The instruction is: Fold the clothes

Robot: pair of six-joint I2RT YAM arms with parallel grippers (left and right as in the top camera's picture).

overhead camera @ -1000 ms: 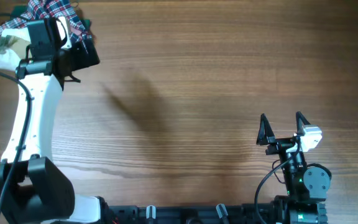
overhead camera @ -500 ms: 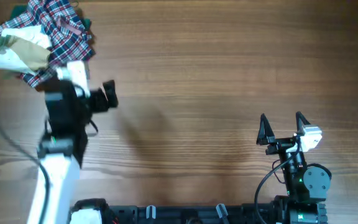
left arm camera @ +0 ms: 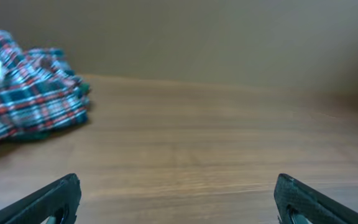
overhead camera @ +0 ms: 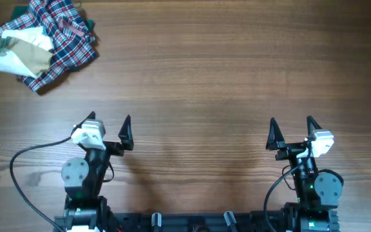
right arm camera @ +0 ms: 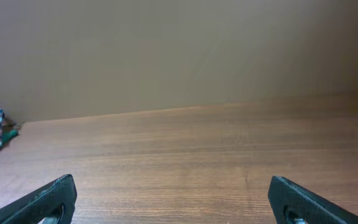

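Both arms sat low at the near edge of the desk (overhead camera: 224,77), one on each side, well apart from each other. The left pincer (overhead camera: 110,120) was spread wide with nothing between its jaws. The right pincer (overhead camera: 291,121) was the same, wide open and empty. Both pointed toward the far side of the desk. The clothes (overhead camera: 21,53), a small white garment with tan parts, lay crumpled in the far-left corner, unfolded and bunched. It was touching the plaid heap (overhead camera: 63,38), which wrapped over its top and right side, so the garment showed mostly at the heap's left edge. A scrap of dark green (overhead camera: 89,24) poked out at the heap's far-right edge; what it belonged to could not be told. The garment was well apart from both pincers, closer to the left one and far from the right. In the left wrist view the plaid heap filled the left side with a blurry white patch at its edge, and the left fingers (left arm camera: 55,198) stood at the bottom corners with only bare wood between them. In the right wrist view just a sliver of plaid showed at the far left, with bare wood between the dark fingers. A black cable (overhead camera: 24,161) looped beside the left arm's base.
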